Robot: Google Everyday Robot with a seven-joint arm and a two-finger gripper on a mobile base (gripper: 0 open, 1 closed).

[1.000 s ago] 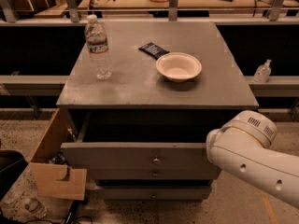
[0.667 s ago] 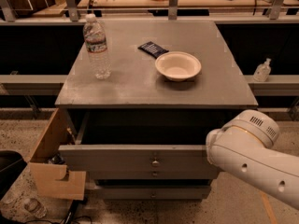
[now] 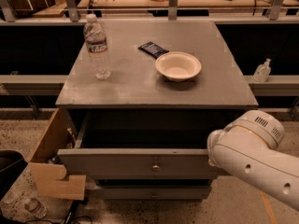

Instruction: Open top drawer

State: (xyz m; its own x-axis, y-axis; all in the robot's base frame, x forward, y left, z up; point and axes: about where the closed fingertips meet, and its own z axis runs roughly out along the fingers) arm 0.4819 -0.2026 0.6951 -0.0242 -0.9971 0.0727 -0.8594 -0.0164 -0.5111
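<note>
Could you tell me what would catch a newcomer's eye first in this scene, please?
The big white robot arm at lower right stands out first, reaching to the right end of the pulled-out top drawer; its hand is hidden behind the arm. Next come the water bottle and the bowl standing on the grey cabinet top, bottle on the left, bowl on the right.

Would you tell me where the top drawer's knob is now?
Camera view, lower middle: the knob sits centred on the front of the pulled-out top drawer; the gripper is hidden where the white arm meets its right end.
</note>
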